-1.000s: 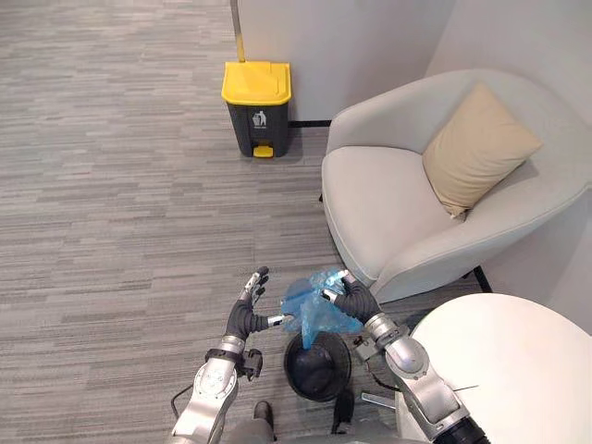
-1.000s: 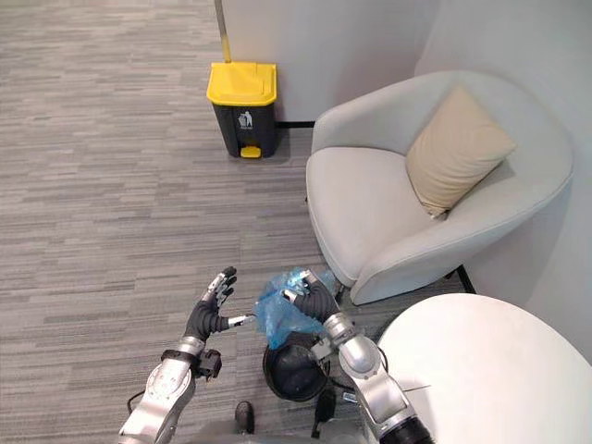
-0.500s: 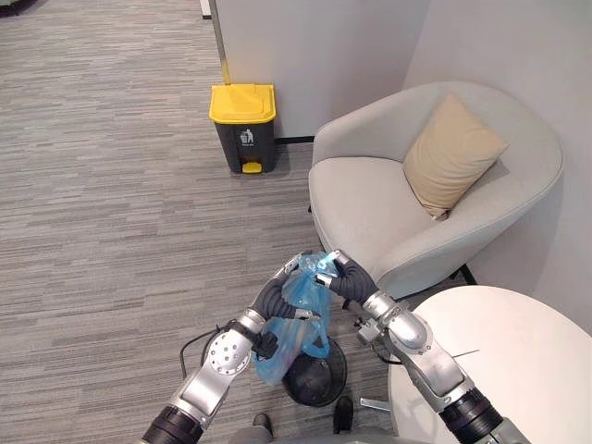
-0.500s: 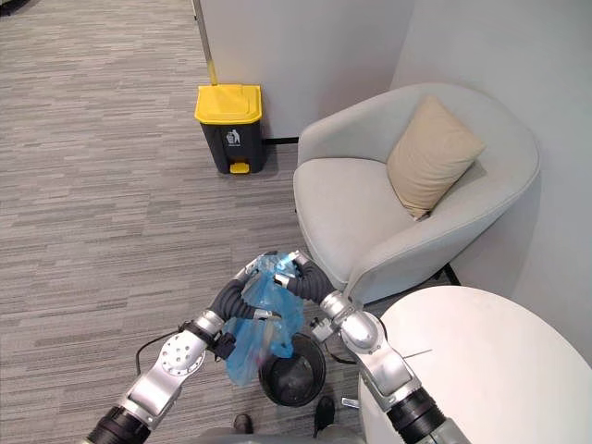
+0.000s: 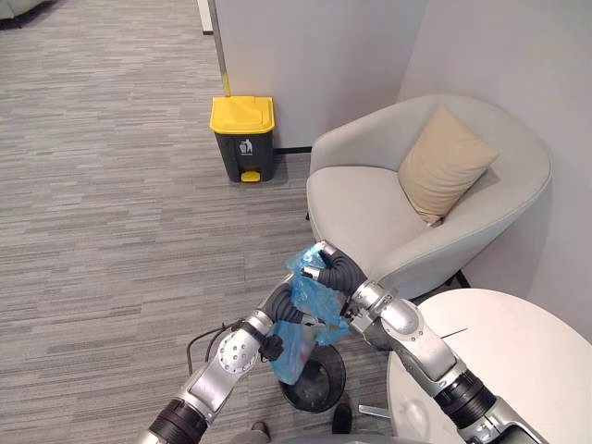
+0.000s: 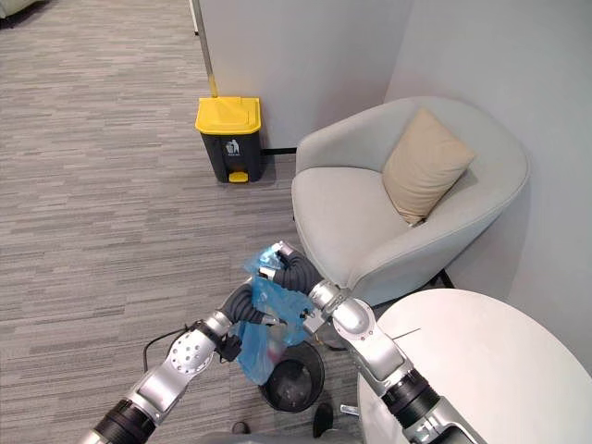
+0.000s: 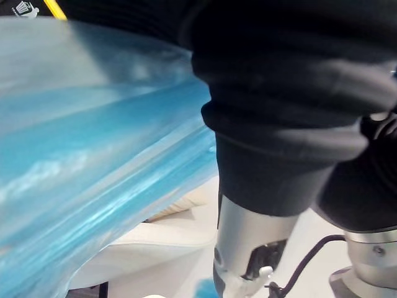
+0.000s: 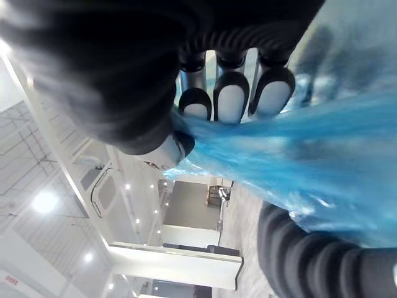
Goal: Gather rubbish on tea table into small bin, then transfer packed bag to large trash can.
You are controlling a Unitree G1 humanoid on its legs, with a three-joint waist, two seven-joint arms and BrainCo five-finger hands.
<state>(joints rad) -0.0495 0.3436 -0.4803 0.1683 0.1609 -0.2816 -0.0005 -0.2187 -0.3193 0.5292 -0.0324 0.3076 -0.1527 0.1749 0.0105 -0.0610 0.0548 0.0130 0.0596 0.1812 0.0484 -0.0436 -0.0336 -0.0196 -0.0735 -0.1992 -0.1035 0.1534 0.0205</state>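
Blue bag's come up, hanging over the small bin. Right hand fingers pinch its top; left hand is behind it, can't tell its grip. That thin pinch could slip before the far trash can.

Blue bag hangs above sm. blk bin; yellow-lid trash can upright by wall.

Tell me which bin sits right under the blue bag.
The small black open-topped bin, directly below the blue bag gripped by the right hand. The yellow-lidded trash can stands far off against the wall, lid shut.
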